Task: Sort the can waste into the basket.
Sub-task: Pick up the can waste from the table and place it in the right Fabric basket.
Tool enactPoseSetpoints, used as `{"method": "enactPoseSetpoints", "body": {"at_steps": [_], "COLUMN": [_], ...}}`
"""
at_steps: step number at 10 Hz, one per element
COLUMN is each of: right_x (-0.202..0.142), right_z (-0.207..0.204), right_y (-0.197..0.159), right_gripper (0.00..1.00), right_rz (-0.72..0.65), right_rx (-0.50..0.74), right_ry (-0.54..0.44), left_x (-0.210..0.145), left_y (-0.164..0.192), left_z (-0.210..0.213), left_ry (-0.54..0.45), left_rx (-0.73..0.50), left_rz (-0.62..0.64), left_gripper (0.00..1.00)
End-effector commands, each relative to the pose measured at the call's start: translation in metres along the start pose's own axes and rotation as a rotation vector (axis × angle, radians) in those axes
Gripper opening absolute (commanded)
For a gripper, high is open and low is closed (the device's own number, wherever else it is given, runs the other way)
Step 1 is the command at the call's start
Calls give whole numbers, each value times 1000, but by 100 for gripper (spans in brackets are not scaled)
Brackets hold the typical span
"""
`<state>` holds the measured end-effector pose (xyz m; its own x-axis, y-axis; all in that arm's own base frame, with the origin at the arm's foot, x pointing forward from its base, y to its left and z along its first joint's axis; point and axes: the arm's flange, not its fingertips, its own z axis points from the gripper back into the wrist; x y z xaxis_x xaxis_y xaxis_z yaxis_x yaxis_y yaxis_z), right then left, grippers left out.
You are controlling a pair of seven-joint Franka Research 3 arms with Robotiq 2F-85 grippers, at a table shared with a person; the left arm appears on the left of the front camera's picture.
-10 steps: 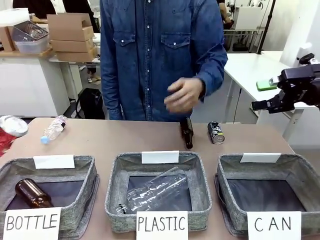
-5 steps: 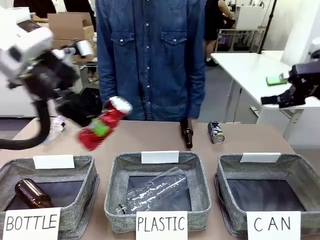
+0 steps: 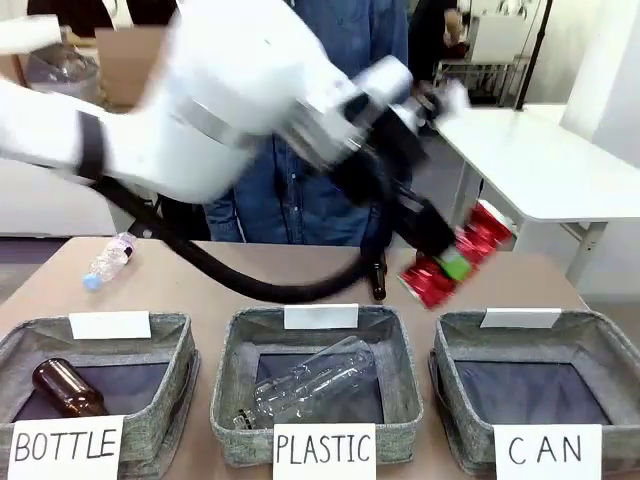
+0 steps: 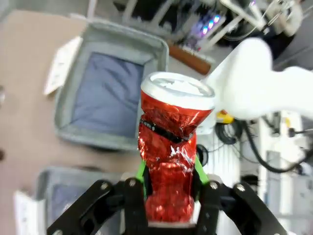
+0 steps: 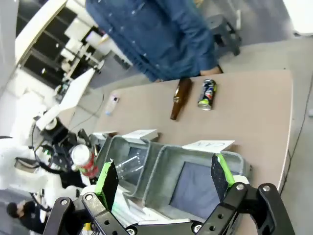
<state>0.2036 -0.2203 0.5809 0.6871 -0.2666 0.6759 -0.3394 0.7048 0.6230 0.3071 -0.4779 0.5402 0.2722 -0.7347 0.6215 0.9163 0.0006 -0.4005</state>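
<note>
Jaws of my left gripper (image 3: 447, 264) are clamped on the red crushed can (image 3: 482, 236). The left wrist view shows the green pads pinching its lower half while the white top sticks out past the fingertips. Half a second ago this arm held the can over the left part of the desk (image 3: 250, 268), above the gap between the BOTTLE basket (image 3: 178, 340) and the PLASTIC basket (image 3: 400, 345). It has now swung fast across the middle, blurred, and the can hangs tilted in the air near the far left corner of the CAN basket (image 3: 600, 335). I judge it close but not yet over the dark floor, and depth is hard to read from the front. So the transport is nearly done; what's left is a short move in over the basket, then release.

The right gripper (image 5: 164, 177) has its jaws wide open with nothing between them, and looks down on the desk from high up. From there I see the dark can (image 5: 207, 94) lying on the desk just beside the brown bottle (image 5: 180, 99), well apart from the CAN basket. That one is not yet sorted, so I put the task at roughly half.
</note>
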Motion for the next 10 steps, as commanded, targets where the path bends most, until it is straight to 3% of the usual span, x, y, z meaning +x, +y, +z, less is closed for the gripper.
{"method": "enactPoseSetpoints", "body": {"at_steps": [1,2,3,4,5,6,7,10], "right_x": [8,8,8,8,8,8,8,8], "right_z": [-6,-6,-6,-6,-6,-6,-6,-6], "right_y": [11,11,11,11,11,11,11,11], "right_gripper": [100,100,100,100,100,100,100,100], "right_rz": [12,12,12,12,12,12,12,12], "right_rx": [22,22,22,22,22,22,22,22], "right_ry": [21,21,21,21,21,21,21,21], "left_x": [58,79,96,43,43,59,43,32], "left_y": [-1,-9,9,-15,-15,-9,-5,5], "left_z": [-55,-92,-113,-75,-75,-114,-110,-115], "left_ry": [81,132,310,68,68,152,140,102], "left_rx": [40,95,175,30,30,75,134,234], "left_rz": [33,-10,-58,-5,-5,-30,-103,-146], "left_gripper": [37,37,37,37,37,37,37,37]}}
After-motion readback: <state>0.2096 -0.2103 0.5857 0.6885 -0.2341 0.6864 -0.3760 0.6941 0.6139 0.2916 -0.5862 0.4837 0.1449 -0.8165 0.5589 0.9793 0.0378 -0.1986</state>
